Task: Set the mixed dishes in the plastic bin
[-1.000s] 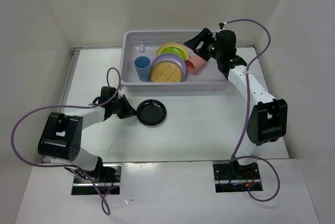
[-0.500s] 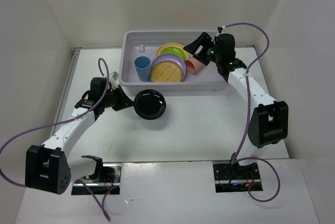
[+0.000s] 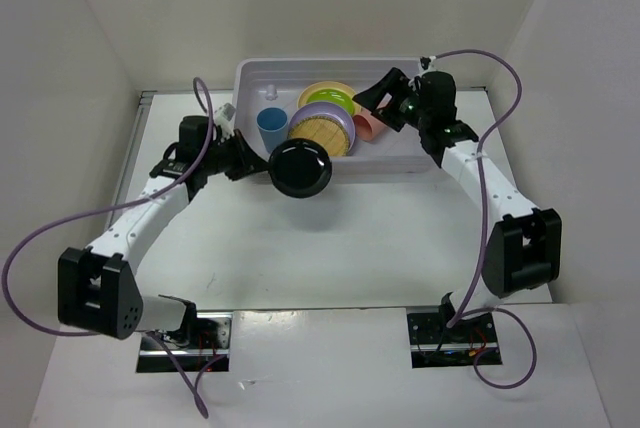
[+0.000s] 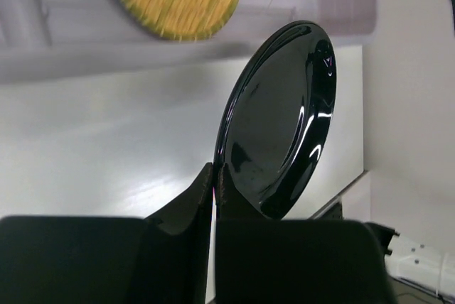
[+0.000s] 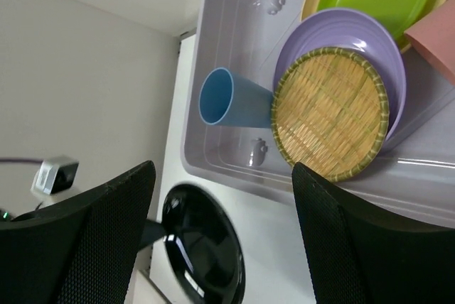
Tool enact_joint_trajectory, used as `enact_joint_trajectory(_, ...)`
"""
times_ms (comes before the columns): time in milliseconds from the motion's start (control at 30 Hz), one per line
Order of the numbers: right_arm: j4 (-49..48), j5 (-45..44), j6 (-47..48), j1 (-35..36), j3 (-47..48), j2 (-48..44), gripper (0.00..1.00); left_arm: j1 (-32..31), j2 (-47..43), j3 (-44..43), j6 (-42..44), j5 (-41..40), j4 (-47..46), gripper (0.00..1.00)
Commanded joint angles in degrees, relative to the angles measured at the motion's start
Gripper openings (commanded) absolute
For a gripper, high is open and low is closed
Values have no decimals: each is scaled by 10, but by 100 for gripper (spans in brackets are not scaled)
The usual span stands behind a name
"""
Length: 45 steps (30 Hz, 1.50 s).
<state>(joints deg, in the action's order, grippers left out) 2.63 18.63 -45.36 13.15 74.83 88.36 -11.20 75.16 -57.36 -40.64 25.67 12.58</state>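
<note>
Two fingers of the left gripper clench the rim of the glossy black plate, which overlaps the near wall of the plastic bin at centre frame. The right gripper, jaws spread wide, hangs over the bin's right end above the salmon-red cup.

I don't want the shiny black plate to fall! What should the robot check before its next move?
1. Left hand shut on the black plate's rim: ok.
2. Black plate over the plastic bin: not ok, it hangs by the near wall, over the table.
3. Plate high enough to clear the rim: cannot tell.
4. Bare floor in the bin beside the blue cup: ok.
5. Right hand open, apart from the plate: ok.
</note>
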Motion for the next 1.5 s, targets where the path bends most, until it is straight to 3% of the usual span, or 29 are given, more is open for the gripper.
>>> enact_joint_trajectory(0,-27,3,-4,0,-25,-65,82,-10,36,-65,-22,-5,-66,0)
enact_joint_trajectory(167,-39,-28,-18,-5,-87,-156,82,-15,139,-137,-47,-24,-107,0)
enact_joint_trajectory(500,-13,-23,-18,-16,-128,-209,82,-39,357,-334,-52,-69,-102,0)
enact_joint_trajectory(700,-13,-11,-13,-22,-128,-202,82,-68,439,-456,-37,-134,-46,0)
enact_joint_trajectory(800,-13,-5,-13,-22,-128,-197,82,-73,474,-505,-25,-155,-3,6)
enact_joint_trajectory(1000,-18,7,-13,-38,-128,-197,82,-79,501,-527,-25,-167,11,13)
enact_joint_trajectory(1100,-18,7,-13,-38,-133,-203,82,-79,501,-521,-25,-172,11,31)
enact_joint_trajectory(1133,-18,7,-13,-44,-133,-203,82,-79,501,-521,-25,-172,11,46)
enact_joint_trajectory(1233,-13,7,-13,-44,-138,-209,89,-79,494,-521,-25,-172,11,59)
enact_joint_trajectory(1300,-13,7,-13,-44,-138,-220,100,-79,487,-521,-25,-172,11,77)
enact_joint_trajectory(1467,0,0,-24,-49,-155,-251,100,-79,425,-517,-20,-172,24,97)
